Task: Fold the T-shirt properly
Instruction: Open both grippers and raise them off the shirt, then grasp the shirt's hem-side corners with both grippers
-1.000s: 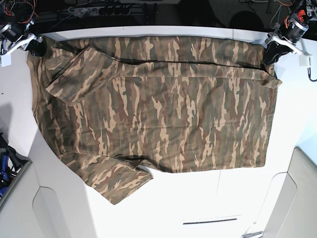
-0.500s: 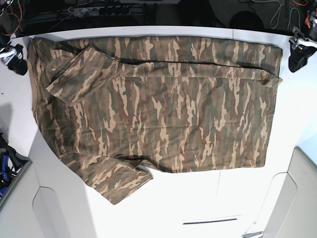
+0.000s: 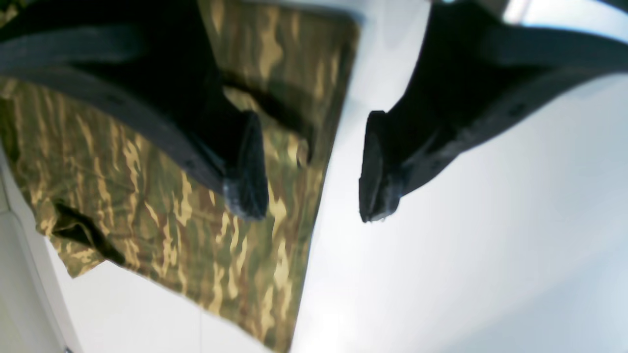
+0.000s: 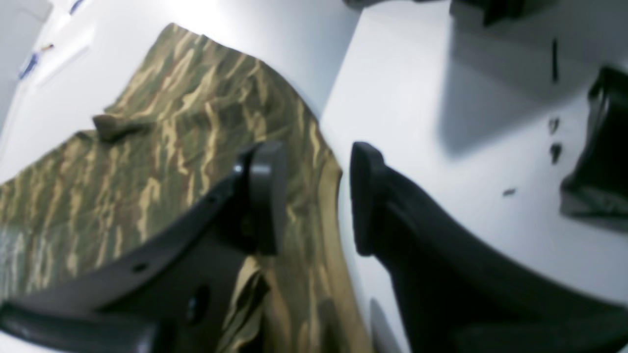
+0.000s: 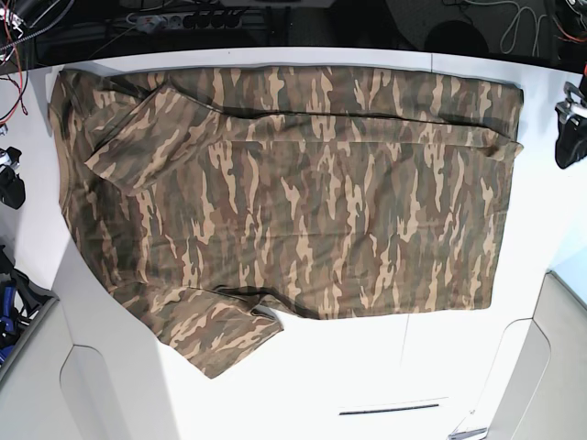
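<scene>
The T-shirt (image 5: 293, 192) is soft matte cloth printed in brown, tan and dark-green streaks, and it lies spread nearly flat across the smooth white table (image 5: 440, 367), filling most of the far half. Its far edge runs along the table's far rim, where a narrow strip of cloth is folded over on itself; its right edge is straight and stops short of the table's right side. 1 sleeve (image 5: 220, 335) pokes out at the near left as a blunt flap with a small dark crease beside it, and another sleeve (image 5: 138, 137) lies folded inward on the far left. Bare glossy table lies open along the near side and in a band on the right. The left gripper (image 5: 569, 137) hovers just off the shirt's far right corner, above bare table; in its wrist view its 2 dark, curved fingers (image 3: 245, 166) stand apart with nothing between them, the shirt's right edge running below the gap. The right gripper (image 5: 9, 183) sits at the table's left edge, beside the shirt; its 2 black fingers (image 4: 265, 196) are likewise spread and hold nothing, with the shirt's edge beneath them.
</scene>
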